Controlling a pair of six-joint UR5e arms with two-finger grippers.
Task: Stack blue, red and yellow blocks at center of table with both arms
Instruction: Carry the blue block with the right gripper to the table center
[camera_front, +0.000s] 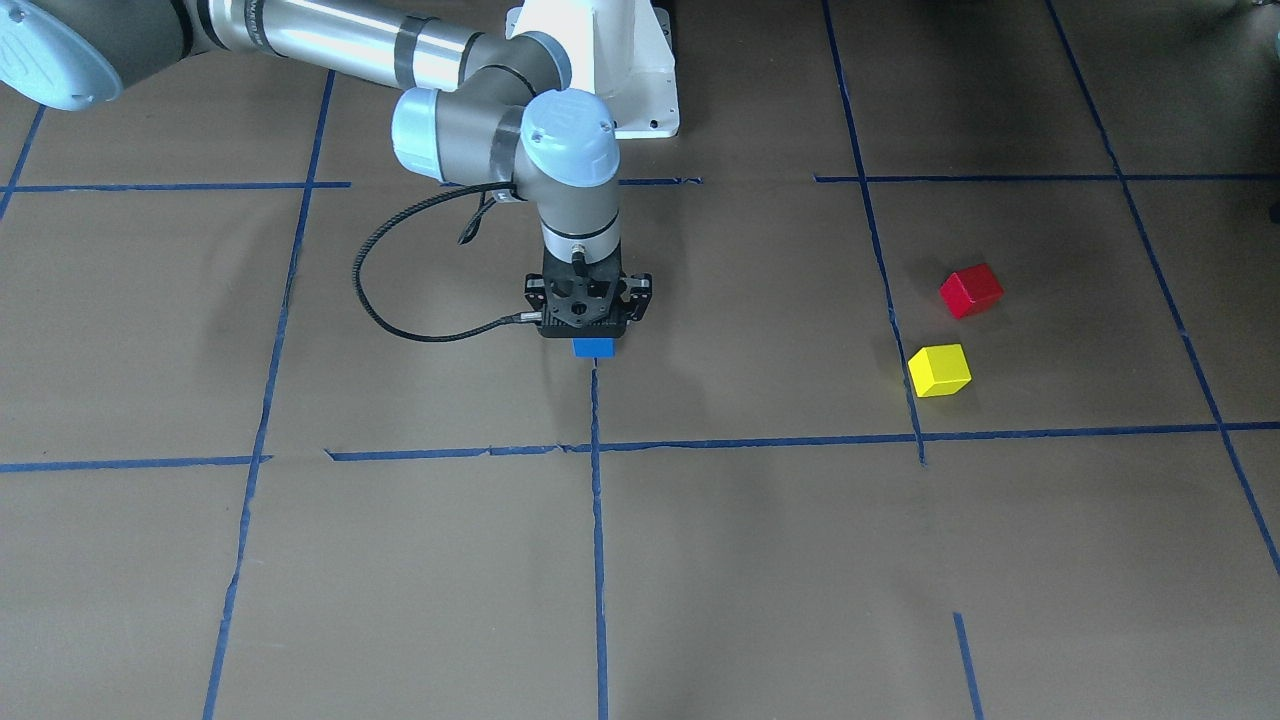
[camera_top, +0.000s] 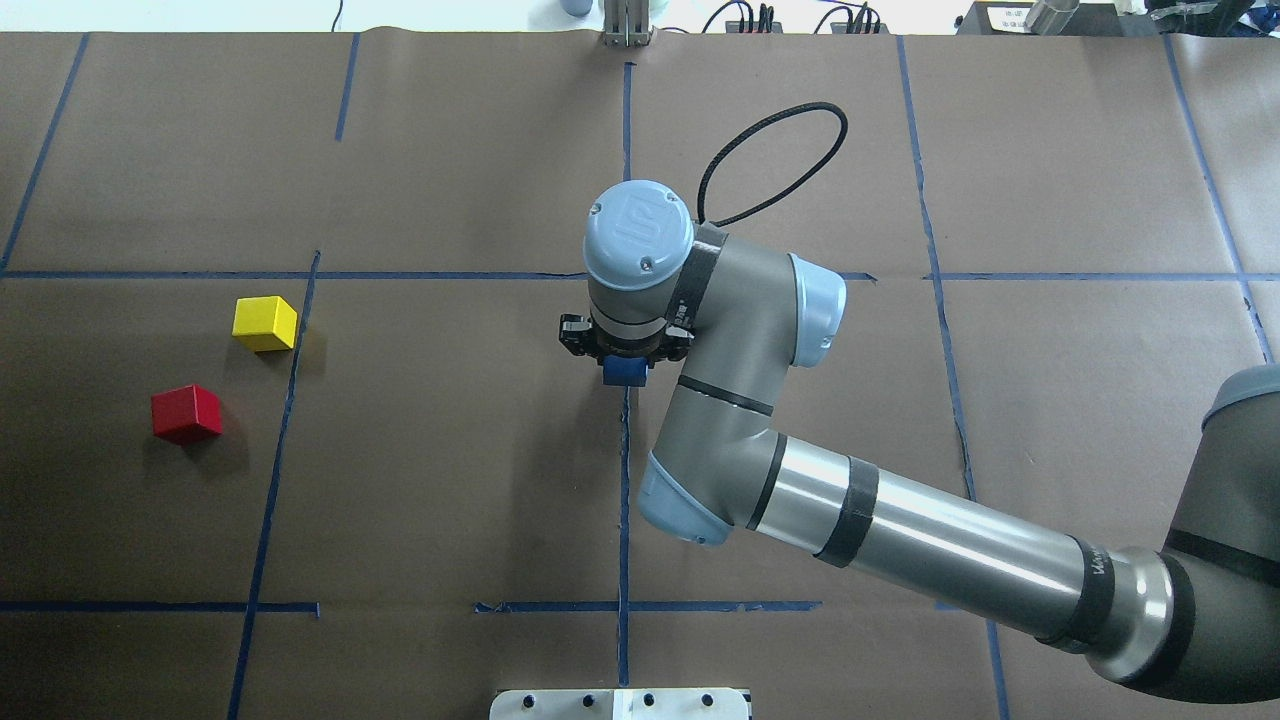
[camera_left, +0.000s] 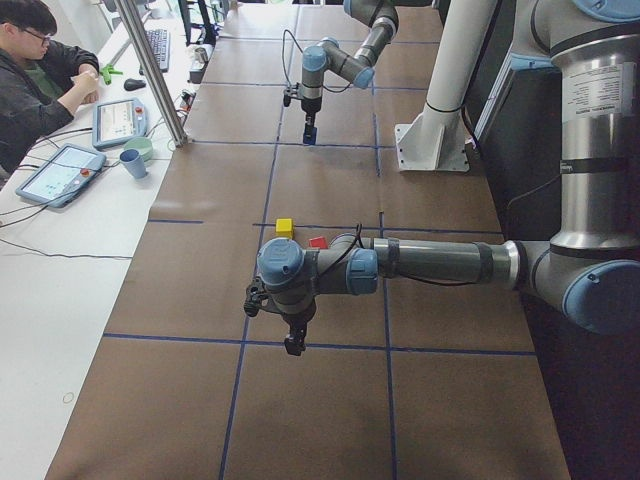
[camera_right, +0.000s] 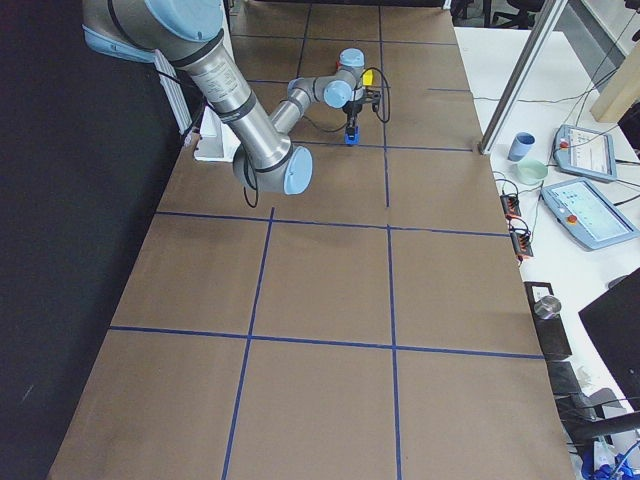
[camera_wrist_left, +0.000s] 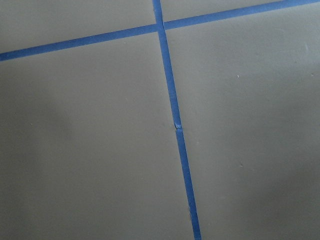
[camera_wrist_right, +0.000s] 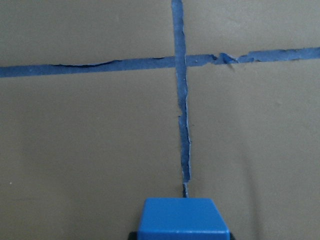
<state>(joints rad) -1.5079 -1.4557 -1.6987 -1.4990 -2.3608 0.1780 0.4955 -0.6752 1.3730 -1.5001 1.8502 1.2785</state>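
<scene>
A: State of the right end effector (camera_front: 590, 335)?
B: Pointing straight down, pressed in on the blue block (camera_front: 594, 347) from two sides, pinching it. The right wrist view has the block's top face at the bottom edge of frame.
A: Is the block on the bench (camera_front: 400, 560) or off it?
B: It's low, at or just above the brown paper. Can't tell which. A blue tape line (camera_wrist_right: 184, 125) runs on past the blue block, on both sides of it.
A: Red block (camera_front: 971, 290)?
B: Well apart from the blue block, off to the robot's left of it and slightly toward the robot's base. It lies on the bench, turned askew.
A: Yellow block (camera_front: 939, 370)?
B: Same side of the blue block, also well apart, a bit nearer to it than the red one and slightly toward the operators. The two don't touch.
A: Left end effector (camera_left: 292, 347)?
B: Only the left side view catches it. It's further from the blue block than both other blocks, hanging over the bench. Spread or pressed together, I can't tell. Its wrist camera shows only paper and crossing tape.
</scene>
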